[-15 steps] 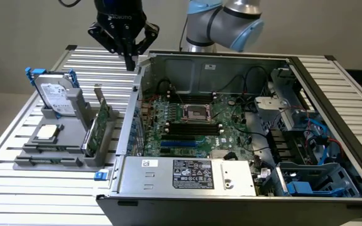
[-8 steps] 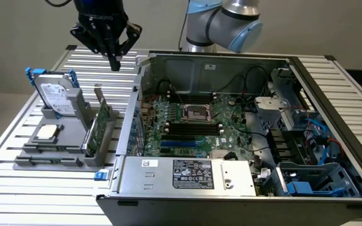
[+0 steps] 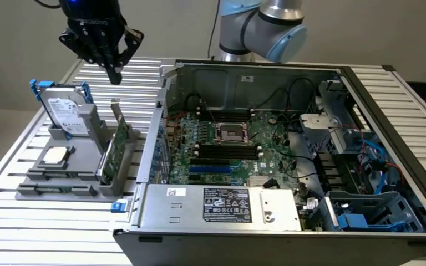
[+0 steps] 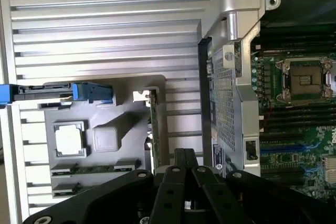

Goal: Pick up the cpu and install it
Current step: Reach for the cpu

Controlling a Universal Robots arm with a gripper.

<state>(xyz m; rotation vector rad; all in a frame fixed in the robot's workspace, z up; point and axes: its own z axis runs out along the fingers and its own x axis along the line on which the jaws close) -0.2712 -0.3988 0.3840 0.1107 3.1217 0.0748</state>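
Tabletop tray [image 3: 59, 189] holds cpu [image 3: 56, 156]; closed hand [image 3: 115, 77] hovers apart.

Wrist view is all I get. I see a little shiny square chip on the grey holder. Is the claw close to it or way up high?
Observer: Way up high. The gripper hangs high over the table, far from the cpu, shut and empty.
Operator: What's the blue thing near the chip?
Observer: The bracket of a hard drive that stands upright in the holder.
Operator: Where's the rest of the arm?
Observer: Its silver and blue joint rises behind the open computer case.
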